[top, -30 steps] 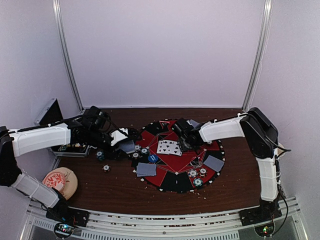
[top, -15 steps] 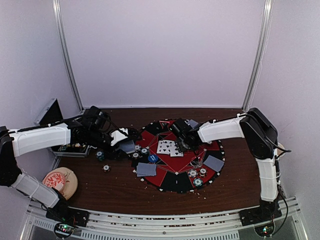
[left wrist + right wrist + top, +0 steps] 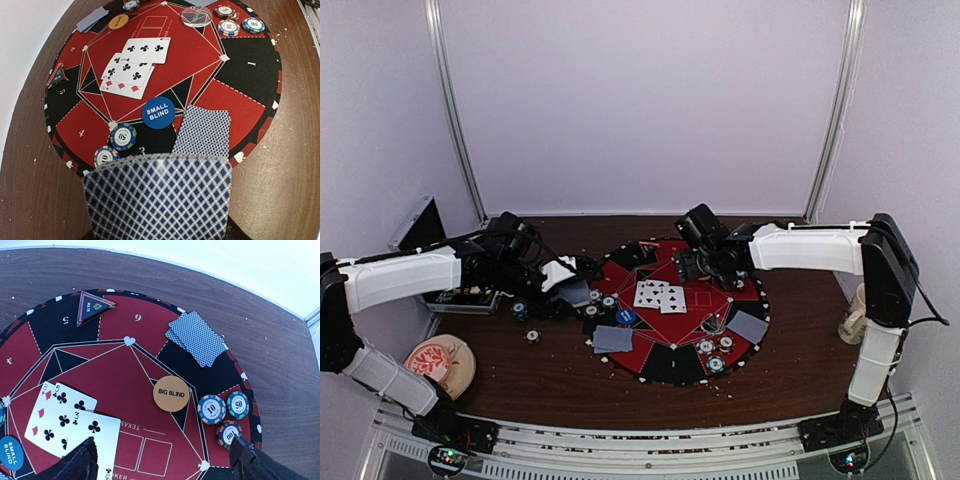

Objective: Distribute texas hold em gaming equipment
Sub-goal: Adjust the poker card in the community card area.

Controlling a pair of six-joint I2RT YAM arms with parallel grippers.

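Observation:
My left gripper [image 3: 570, 280] is shut on a fanned deck of blue-backed playing cards [image 3: 157, 197], held over the mat's left edge; the deck hides its fingers. My right gripper [image 3: 162, 460] is open and empty, raised above the far side of the round red-and-black mat [image 3: 680, 365]. Three face-up cards [image 3: 658, 294] lie overlapped at the mat's centre, also in the right wrist view [image 3: 70, 422]. A blue SMALL BLIND disc [image 3: 158, 112], an orange BIG BLIND disc [image 3: 171, 393] and a clear disc [image 3: 196, 15] lie on the mat. Poker chips [image 3: 211, 408] sit beside face-down card pairs [image 3: 196, 338].
An open metal case [image 3: 420, 225] stands at the far left with loose chips [image 3: 520, 310] near it. A round pink floral object [image 3: 440, 362] lies front left, a cup [image 3: 853, 315] at the right edge. A triangular marker [image 3: 92, 305] sits on the mat.
My right gripper has lifted off the face-up cards and drawn back toward the far right, its elbow swinging out. A third face-up card now lies uncovered. The left arm has not moved.

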